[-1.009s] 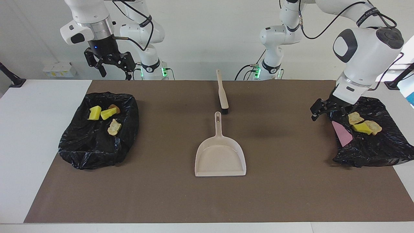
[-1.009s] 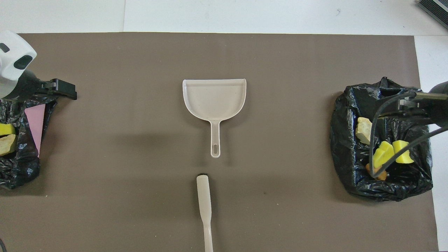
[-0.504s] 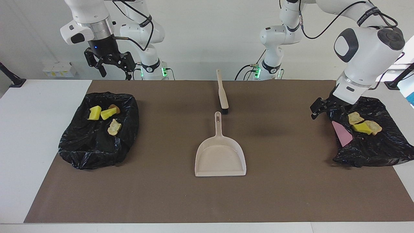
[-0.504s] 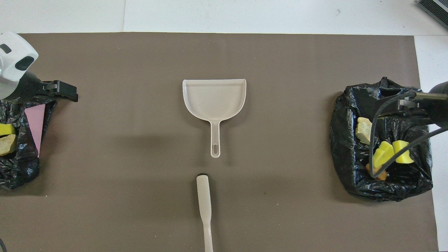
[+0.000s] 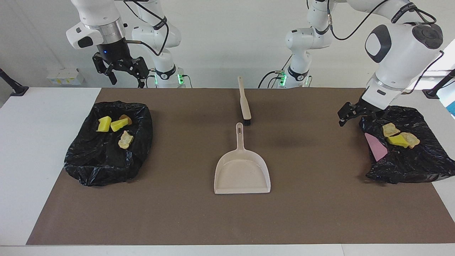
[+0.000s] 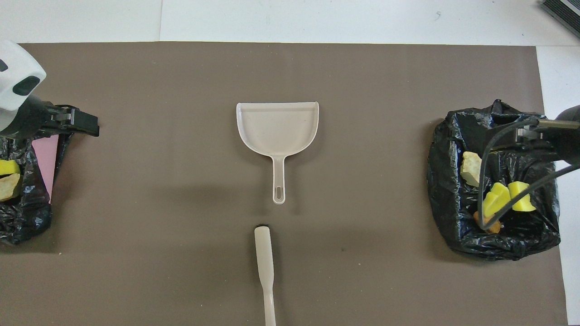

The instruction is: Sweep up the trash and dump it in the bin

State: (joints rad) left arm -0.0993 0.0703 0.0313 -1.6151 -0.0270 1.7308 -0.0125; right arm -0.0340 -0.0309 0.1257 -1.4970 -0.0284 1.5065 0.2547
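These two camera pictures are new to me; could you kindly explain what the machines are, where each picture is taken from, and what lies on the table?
They show two white robot arms, each ending in a two-finger gripper. One picture looks from across the table toward the robots; the other looks steeply down from above their end. On the brown mat lie a beige dustpan, empty, and a brush nearer to the robots. At each end sits a bin lined with a black bag, and the trash scraps lie in them: yellow, beige and brown bits. The left gripper hangs open over the mat beside its bin; the right gripper waits raised and open. Neither holds anything.
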